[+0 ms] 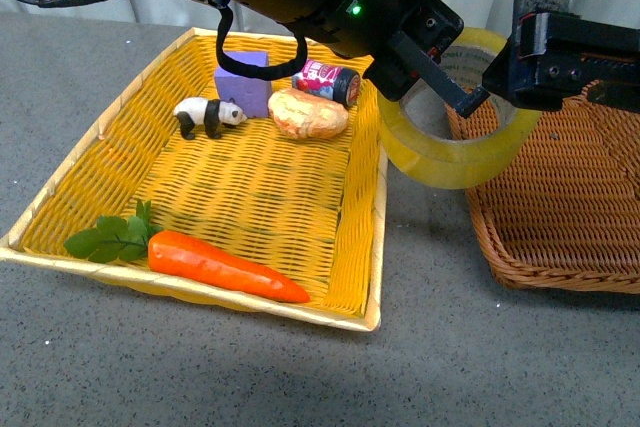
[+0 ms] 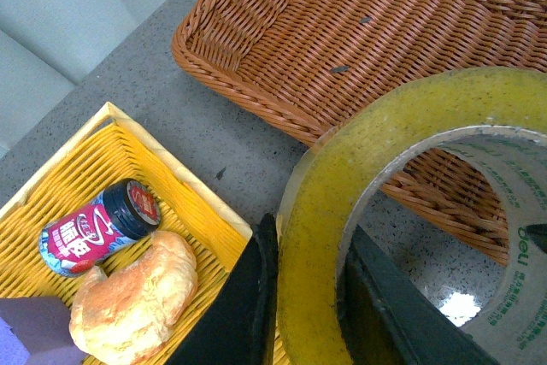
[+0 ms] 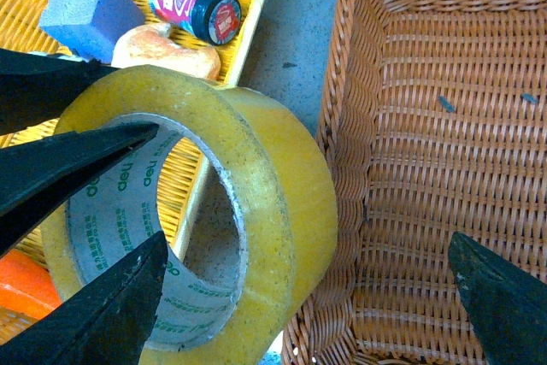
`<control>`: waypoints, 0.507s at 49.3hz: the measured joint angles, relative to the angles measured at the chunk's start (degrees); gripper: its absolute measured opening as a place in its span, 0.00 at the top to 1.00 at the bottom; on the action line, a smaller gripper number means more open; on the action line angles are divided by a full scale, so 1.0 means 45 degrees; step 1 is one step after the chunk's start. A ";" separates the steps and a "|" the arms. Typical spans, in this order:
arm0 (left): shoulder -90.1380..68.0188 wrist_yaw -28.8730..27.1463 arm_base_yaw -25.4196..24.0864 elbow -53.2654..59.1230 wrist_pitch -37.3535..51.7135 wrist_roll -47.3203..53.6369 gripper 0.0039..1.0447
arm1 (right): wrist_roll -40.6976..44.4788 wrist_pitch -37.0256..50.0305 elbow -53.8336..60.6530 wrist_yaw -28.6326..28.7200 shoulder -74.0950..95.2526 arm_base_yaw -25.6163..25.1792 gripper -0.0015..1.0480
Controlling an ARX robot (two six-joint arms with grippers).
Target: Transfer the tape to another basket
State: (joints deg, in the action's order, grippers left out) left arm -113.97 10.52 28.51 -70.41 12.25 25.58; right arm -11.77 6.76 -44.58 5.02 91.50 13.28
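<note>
One tape point(image 1: 455, 162) aloft between yellow basket point(image 1: 250, 187) and basket point(image 1: 560, 207), near its rim | pinched through wall by left gripper point(image 2: 308, 297) | right gripper point(image 3: 308, 245) spread wide, empty, close by | risk: early release onto rim or tabletop point(image 1: 430, 247); bump from right gripper

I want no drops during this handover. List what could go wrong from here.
1. Only the left pincer pinches the tape by its wall; the right pincer is wide open. Letting go early would probably drop it.
2. The tape hangs over the rim of the brown basket and bare table, so it could roll away.
3. Both pincers crowd the roll and might collide.
</note>
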 joint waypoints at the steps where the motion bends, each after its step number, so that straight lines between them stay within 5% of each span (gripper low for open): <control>1: 0.0000 0.0000 0.0000 0.0000 0.0000 -0.0005 0.84 | -0.0019 0.0000 -0.0029 -0.0005 0.0044 0.0000 0.09; 17: 0.0000 0.0005 0.0000 0.0000 0.0000 -0.0005 0.84 | -0.0835 0.0000 -0.0559 0.0306 0.1268 -0.0296 0.10; 25: 0.0000 0.0005 0.0000 0.0000 0.0000 -0.0010 0.84 | -0.1069 -0.0180 -0.0627 0.0393 0.1268 -0.0306 0.34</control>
State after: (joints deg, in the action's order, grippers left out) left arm -113.97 10.55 28.51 -70.41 12.25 25.54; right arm -16.58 5.96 -47.40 6.79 97.21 11.90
